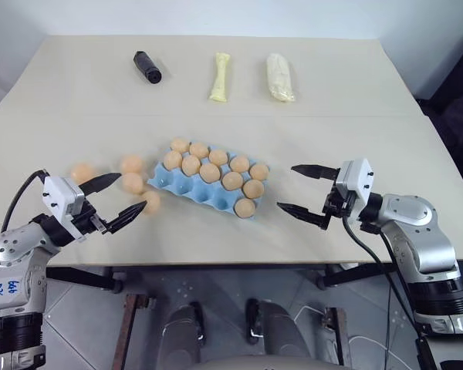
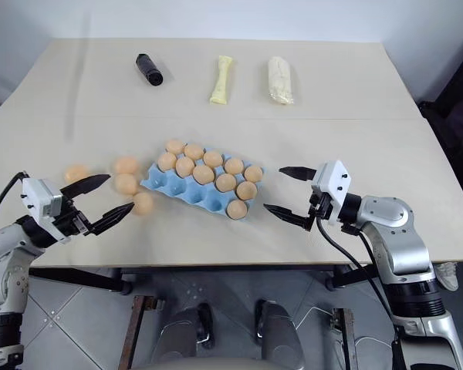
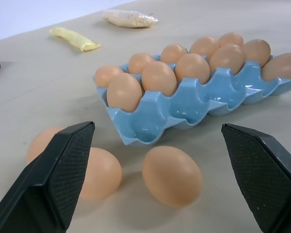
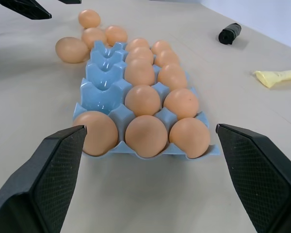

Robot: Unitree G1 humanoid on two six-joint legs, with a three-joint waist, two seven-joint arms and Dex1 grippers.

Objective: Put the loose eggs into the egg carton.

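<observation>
Left gripper (image 1: 117, 202) spread wide, empty, by loose eggs (image 1: 133, 183), maybe four. Right gripper (image 1: 302, 190) also spread, empty, beside egg carton (image 1: 187, 191).

A broad beige tabletop (image 1: 355, 154) spans the scene, a faint seam crossing it from side to side. Behind its far edge rises a plain pale wall (image 1: 216, 15), evenly lit. Below the near edge lies a grey tiled floor (image 1: 77, 324), with the table's dark metal legs (image 1: 127, 327) showing.

egg carton (image 1: 187, 190) — light blue | loose eggs (image 1: 131, 183) — orange-tan | fingers (image 1: 102, 183) — black
</observation>
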